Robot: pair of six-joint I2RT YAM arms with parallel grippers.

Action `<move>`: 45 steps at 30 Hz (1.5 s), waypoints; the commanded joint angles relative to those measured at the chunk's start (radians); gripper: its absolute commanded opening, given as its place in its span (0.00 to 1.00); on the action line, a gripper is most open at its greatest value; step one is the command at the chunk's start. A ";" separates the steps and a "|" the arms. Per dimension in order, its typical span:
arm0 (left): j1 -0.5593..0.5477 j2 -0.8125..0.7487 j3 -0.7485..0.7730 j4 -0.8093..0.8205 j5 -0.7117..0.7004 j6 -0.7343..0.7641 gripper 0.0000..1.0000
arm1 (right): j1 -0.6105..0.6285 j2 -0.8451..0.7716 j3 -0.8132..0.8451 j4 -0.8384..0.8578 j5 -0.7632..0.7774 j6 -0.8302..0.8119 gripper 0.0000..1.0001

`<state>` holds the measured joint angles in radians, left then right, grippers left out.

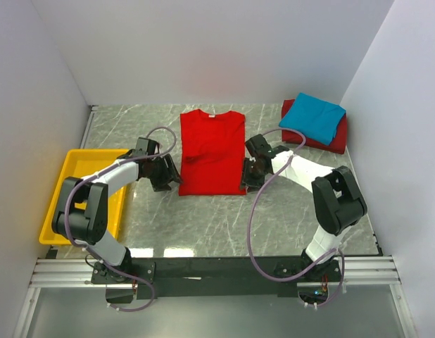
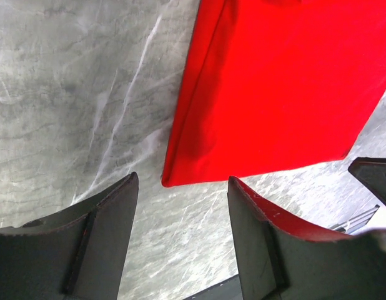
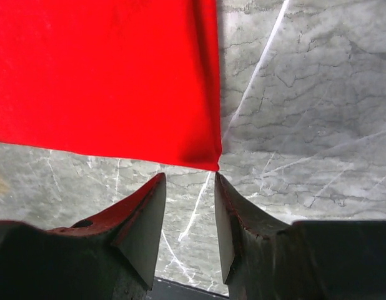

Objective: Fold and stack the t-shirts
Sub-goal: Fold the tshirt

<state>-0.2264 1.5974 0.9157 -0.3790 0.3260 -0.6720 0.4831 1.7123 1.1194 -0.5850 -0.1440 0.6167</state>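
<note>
The left gripper (image 2: 183, 181) fills the bottom of its wrist view. Its fingers stand apart with nothing between them, and the hem corner of the red shirt (image 2: 274, 94) lies just ahead of the gap, at 12 o'clock. The right gripper (image 3: 190, 178) is set the same way: its fingers are apart and empty, a little narrower, and the shirt's other hem corner lies just off their tips.

From above, the red shirt (image 1: 212, 151) lies flat mid-table (image 1: 217, 218) as a long rectangle, with the collar at 12 o'clock and the hem at 6. A gripper sits at each lower corner. The blue shirt (image 1: 312, 116) lies folded on the dark red shirt (image 1: 341, 141) at 2 o'clock. A tray (image 1: 52, 204) sits at 8 o'clock.

The step looks like pinching both hem corners to carry the hem up to the collar. To do it well, each lower finger should slide under every layer at its corner, since the left wrist view shows a doubled side edge. Both grippers should close at once, lift level, and travel together so the fold comes out square.

Only the wrist views show the gap between the tips and the cloth, and the layered edge. Only the top view shows the collar, the stack and how well the two arms match.
</note>
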 commanded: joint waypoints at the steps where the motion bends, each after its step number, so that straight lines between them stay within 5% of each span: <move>1: -0.007 -0.045 -0.011 0.020 0.015 0.022 0.64 | 0.006 0.018 -0.010 0.044 0.007 0.023 0.44; 18: -0.022 -0.047 0.009 -0.012 -0.004 0.038 0.62 | 0.028 0.096 0.000 0.031 0.038 0.043 0.41; 28: -0.039 -0.016 0.014 -0.023 -0.030 0.035 0.60 | 0.061 0.128 0.020 0.024 0.024 0.057 0.14; 45: -0.059 0.036 0.002 -0.046 -0.096 0.015 0.45 | 0.071 0.124 0.020 0.008 0.041 0.057 0.08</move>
<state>-0.2718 1.6341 0.9054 -0.4286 0.2535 -0.6510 0.5411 1.8240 1.1362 -0.5625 -0.1238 0.6659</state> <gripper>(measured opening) 0.452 0.103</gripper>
